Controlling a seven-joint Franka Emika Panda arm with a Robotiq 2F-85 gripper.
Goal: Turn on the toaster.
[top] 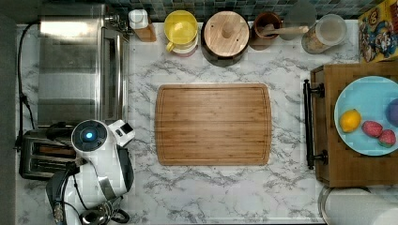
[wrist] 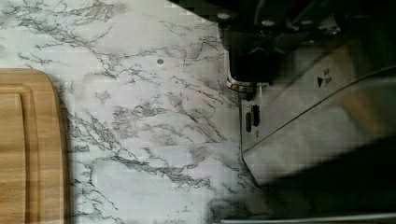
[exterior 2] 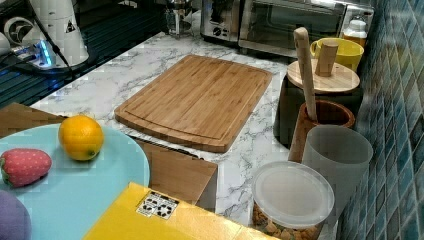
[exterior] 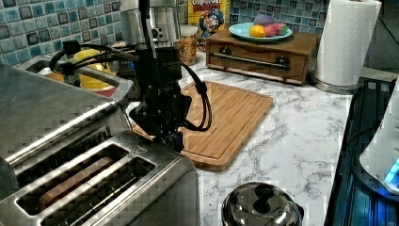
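Observation:
The toaster [exterior: 141, 188] is a small steel box with two long top slots, at the near left of the left view; a brown slice [exterior: 77, 179] lies in one slot. In the top view the toaster [top: 37, 154] sits at the lower left, partly under my white arm [top: 101, 164]. My gripper [exterior: 170, 136] hangs black at the toaster's far end, low, close to the end wall. In the wrist view the toaster's steel end [wrist: 322, 121] is beside the marble, and a black knob with a chrome rim [wrist: 247, 74] sits right under my gripper [wrist: 268, 30].
A big steel toaster oven [top: 80, 65] stands right behind the toaster. A wooden cutting board [top: 213, 124] lies mid-counter. A round steel kettle [exterior: 261, 205] is near the front edge. Jars and a yellow cup [top: 180, 28] line the back wall; a wooden tray with a blue plate [top: 366, 101] is at the top view's right.

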